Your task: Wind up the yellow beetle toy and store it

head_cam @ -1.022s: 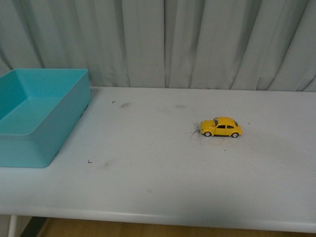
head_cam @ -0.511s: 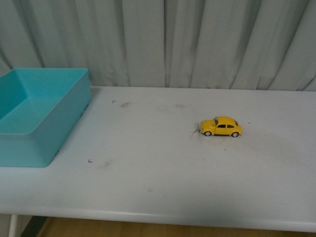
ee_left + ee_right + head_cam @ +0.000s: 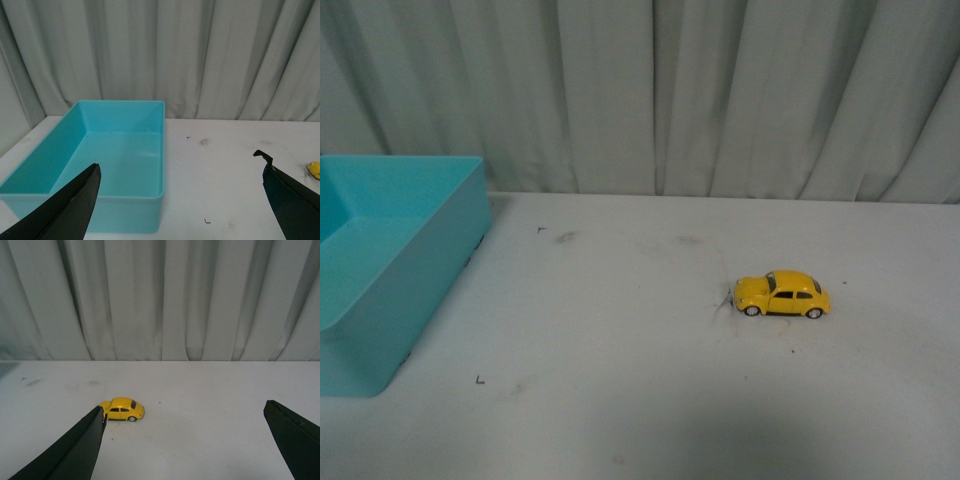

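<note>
The yellow beetle toy (image 3: pixel 782 295) stands on its wheels on the white table (image 3: pixel 620 400), right of centre, side-on in the front view. It shows again in the right wrist view (image 3: pixel 122 409), ahead of my open right gripper (image 3: pixel 185 440) and near the tip of one finger; nothing lies between the fingers. A sliver of the yellow beetle toy (image 3: pixel 314 170) peeks out at the edge of the left wrist view. My left gripper (image 3: pixel 182 195) is open and empty, held back in front of the table, facing the teal bin. Neither arm appears in the front view.
A teal plastic bin (image 3: pixel 380 270), empty inside, stands at the table's left end; the left wrist view shows its rim (image 3: pixel 120 103). A pleated grey curtain (image 3: pixel 650 90) hangs behind the table. Small scuffs and corner marks (image 3: pixel 478 379) dot the tabletop.
The front view has shifted: the table, bin and toy now sit lower in the picture, the toy a little further right, and the table's front edge no longer shows.
</note>
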`<state>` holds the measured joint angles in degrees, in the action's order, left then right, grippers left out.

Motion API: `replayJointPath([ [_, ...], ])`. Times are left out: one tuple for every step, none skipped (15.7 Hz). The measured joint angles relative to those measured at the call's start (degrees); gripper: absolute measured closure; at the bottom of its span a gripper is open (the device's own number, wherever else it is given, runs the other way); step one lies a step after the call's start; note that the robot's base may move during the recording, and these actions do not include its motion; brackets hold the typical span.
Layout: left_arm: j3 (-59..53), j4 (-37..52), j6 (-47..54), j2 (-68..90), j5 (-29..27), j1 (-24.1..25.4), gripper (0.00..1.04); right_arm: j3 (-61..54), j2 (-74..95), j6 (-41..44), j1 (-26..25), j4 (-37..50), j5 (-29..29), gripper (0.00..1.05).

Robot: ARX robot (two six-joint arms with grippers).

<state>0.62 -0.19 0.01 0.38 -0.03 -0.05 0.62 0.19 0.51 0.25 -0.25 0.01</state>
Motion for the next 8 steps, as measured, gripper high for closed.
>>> replayJointPath([
  [0.0,0.0,0.0,0.0,0.0,0.0,0.07,0.0,0.0,0.0,0.0,0.1,0.0,0.06],
  [0.0,0.0,0.0,0.0,0.0,0.0,0.07,0.0,0.0,0.0,0.0,0.0,0.0,0.06],
  [0.0,0.0,0.0,0.0,0.0,0.0,0.07,0.0,0.0,0.0,0.0,0.1,0.0,0.06],
  [0.0,0.0,0.0,0.0,0.0,0.0,0.07,0.0,0.0,0.0,0.0,0.2,0.0,0.06],
  [0.0,-0.3,0.0,0.0,0.0,0.0,0.07,0.0,0.1,0.0,0.0,-0.3,0.0,0.06],
  [0.0,-0.2,0.0,0.0,0.0,0.0,0.07,0.0,0.0,0.0,0.0,-0.1,0.0,0.06],
  [0.0,0.2,0.0,0.0,0.0,0.0,0.07,0.0,0.0,0.0,0.0,0.5,0.0,0.06],
  [0.0,-0.3,0.0,0.0,0.0,0.0,0.07,0.0,0.1,0.0,0.0,-0.3,0.0,0.06],
])
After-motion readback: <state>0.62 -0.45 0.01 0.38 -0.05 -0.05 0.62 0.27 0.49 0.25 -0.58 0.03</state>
